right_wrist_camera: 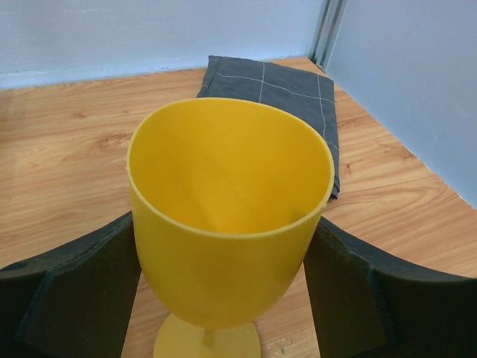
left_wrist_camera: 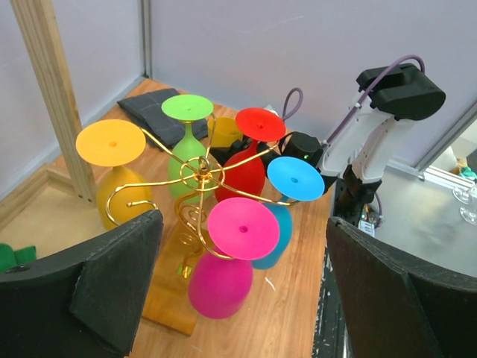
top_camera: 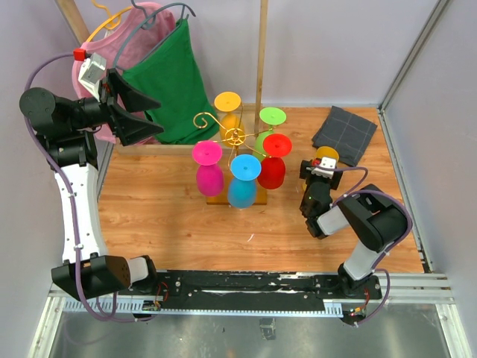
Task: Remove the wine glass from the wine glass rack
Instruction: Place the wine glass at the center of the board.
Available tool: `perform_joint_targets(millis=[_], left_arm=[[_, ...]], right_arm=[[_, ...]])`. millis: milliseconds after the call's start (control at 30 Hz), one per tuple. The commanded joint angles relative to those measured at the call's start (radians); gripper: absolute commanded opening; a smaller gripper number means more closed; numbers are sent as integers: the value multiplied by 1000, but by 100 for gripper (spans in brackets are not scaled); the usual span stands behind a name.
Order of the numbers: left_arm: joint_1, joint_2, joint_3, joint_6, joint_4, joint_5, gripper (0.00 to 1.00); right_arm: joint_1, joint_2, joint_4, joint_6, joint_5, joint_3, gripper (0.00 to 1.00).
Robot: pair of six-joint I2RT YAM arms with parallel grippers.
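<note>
The right jaws pinch the yellow wine glass by its bowl, one black finger pressed to each side, and the glass stands upright with its mouth open to the wrist camera. Its stem is mostly hidden behind the bowl and its foot is cut off by the bottom edge of that view, so I cannot tell whether the foot touches the tabletop or hangs just above it. From above, the wrist covers nearly all of the glass; only a yellow rim shows. Just behind it lies a folded grey cloth, its near edge hidden by the bowl. The glass is off the wine glass rack, to the right of it, between rack and cloth. The gold wire rack carries five glasses hung foot-up: pink, blue, red, green and orange — their bowls hide most of the wood base. The left jaws are spread wide and empty, raised off to the rack's left, fingers framing it in the wrist view. Behind them a green garment and a pink garment hang on a wooden frame, cut off at the top.
</note>
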Motion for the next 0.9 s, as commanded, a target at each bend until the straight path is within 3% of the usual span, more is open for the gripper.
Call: perform_joint_targets(millis=[0,267,867], left_arm=[[7,-2,5,-14,14,21,96],[8,-6,7,-13,14,24,96],[7,-14,7,-12,14,28,94]], right_arm=[[17,37,15,39,27,-1,71],[25,32,14,18,33,0,86],[44,-65,13,-57,42,1,94]])
